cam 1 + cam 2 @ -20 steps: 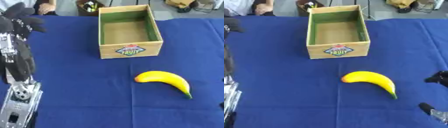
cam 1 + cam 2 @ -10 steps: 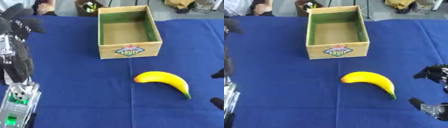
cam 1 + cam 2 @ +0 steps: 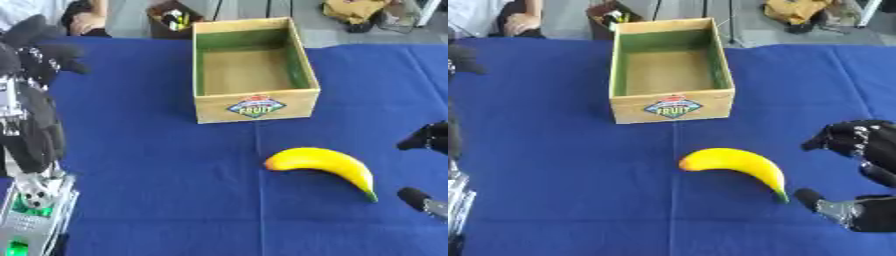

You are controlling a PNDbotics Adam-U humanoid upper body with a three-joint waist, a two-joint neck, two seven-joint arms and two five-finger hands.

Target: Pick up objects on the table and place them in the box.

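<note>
A yellow banana [image 3: 738, 164] lies on the blue cloth in front of the box, its dark tip pointing right and toward me. The wooden fruit box [image 3: 671, 106] stands open and empty at the middle back. My right hand [image 3: 863, 145] is at the right edge, just right of the banana and apart from it, open with fingers spread above and thumb below. My left hand [image 3: 39, 47] hangs raised at the far left, fingers loosely bent and holding nothing, far from the banana.
The blue table cloth [image 3: 157, 165] covers the whole work area. Behind the far edge stand a dark bin with small items [image 3: 171, 19] and a bag on the floor [image 3: 359, 11]. My left forearm [image 3: 31, 210] fills the lower left corner.
My right hand has come in from the right edge toward the banana. The banana, the box and my left arm have stayed where they were.
</note>
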